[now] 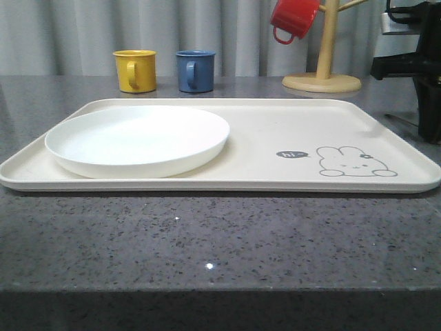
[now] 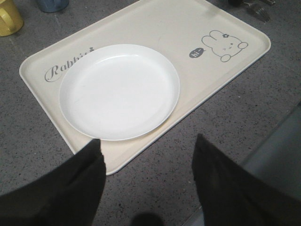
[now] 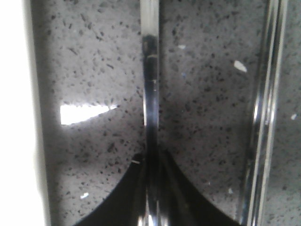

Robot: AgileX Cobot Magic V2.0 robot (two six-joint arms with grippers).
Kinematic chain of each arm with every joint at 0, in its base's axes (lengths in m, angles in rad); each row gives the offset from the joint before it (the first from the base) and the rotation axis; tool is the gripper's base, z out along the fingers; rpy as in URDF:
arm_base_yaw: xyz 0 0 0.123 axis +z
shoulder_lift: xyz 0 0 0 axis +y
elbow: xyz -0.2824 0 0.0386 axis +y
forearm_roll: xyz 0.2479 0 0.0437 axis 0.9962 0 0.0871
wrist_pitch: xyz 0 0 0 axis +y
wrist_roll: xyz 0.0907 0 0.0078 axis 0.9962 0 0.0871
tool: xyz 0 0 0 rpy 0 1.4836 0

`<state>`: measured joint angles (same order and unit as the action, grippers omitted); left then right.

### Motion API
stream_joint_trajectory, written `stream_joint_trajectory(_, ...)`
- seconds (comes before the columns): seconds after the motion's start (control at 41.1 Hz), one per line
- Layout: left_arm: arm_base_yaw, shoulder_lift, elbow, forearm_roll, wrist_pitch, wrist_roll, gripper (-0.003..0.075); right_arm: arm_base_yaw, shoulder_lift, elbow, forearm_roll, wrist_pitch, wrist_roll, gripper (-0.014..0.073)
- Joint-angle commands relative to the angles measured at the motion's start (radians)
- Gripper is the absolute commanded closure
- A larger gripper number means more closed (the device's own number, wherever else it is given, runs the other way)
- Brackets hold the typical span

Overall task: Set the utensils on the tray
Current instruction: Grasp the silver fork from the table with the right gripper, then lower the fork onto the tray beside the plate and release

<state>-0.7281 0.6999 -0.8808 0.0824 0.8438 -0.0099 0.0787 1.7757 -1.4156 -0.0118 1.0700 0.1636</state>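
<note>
The cream tray (image 1: 275, 131) with a grey rabbit drawing lies across the grey table. In the right wrist view my right gripper (image 3: 151, 159) is shut on the slim silver handle of a utensil (image 3: 150, 70) lying on the table. I cannot tell which utensil, as its head is out of view. The handle of another silver utensil (image 3: 264, 117) lies parallel beside it, and the tray's rim (image 3: 21, 117) is on the other side. My left gripper (image 2: 148, 139) hangs open over the table by the tray's near corner (image 2: 117, 160), with nothing between its fingers.
A white round plate (image 1: 138, 141) rests on the tray's left half. Behind the tray stand a yellow mug (image 1: 135, 70) and a blue mug (image 1: 195, 70). A wooden mug tree (image 1: 322, 69) at the back right holds a red mug (image 1: 293, 18). My right arm (image 1: 422, 76) stands right of the tray.
</note>
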Motion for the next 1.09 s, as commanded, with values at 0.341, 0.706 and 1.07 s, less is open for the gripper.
stream_joint_trajectory(0.341,-0.007,-0.003,-0.026,-0.004,-0.072,-0.011,0.0319,0.191,-0.200,-0.081,0.031,0.078,-0.011,0.0559)
stream_joint_trajectory(0.706,-0.007,-0.003,-0.026,-0.004,-0.083,-0.011,0.0319,0.394,-0.088,-0.173,0.043,0.077,0.130,0.0559)
stream_joint_trajectory(1.07,-0.007,-0.003,-0.026,-0.004,-0.084,-0.011,0.0319,0.395,0.020,-0.173,0.082,-0.069,0.341,0.0559)
